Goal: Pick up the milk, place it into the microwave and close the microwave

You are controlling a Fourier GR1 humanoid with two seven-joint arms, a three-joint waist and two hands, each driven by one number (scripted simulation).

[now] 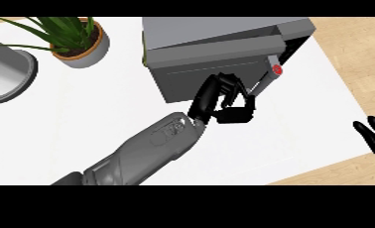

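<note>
The grey microwave [219, 36] stands at the back middle of the white counter [88, 103]. Its door [209, 73] is swung most of the way across the front, with a narrow gap left at the right by the red button [277, 70]. My left hand [222, 99] rests against the lower front of the door, fingers relaxed and slightly bent, holding nothing. Only the fingers of my right hand [365, 132] show at the right edge, resting open. No milk shows anywhere; the door hides the microwave's inside.
A potted plant [77, 41] stands at the back left. Part of a grey round pan or bowl [15, 73] lies at the left edge. The counter's right edge meets a wooden floor [351, 48].
</note>
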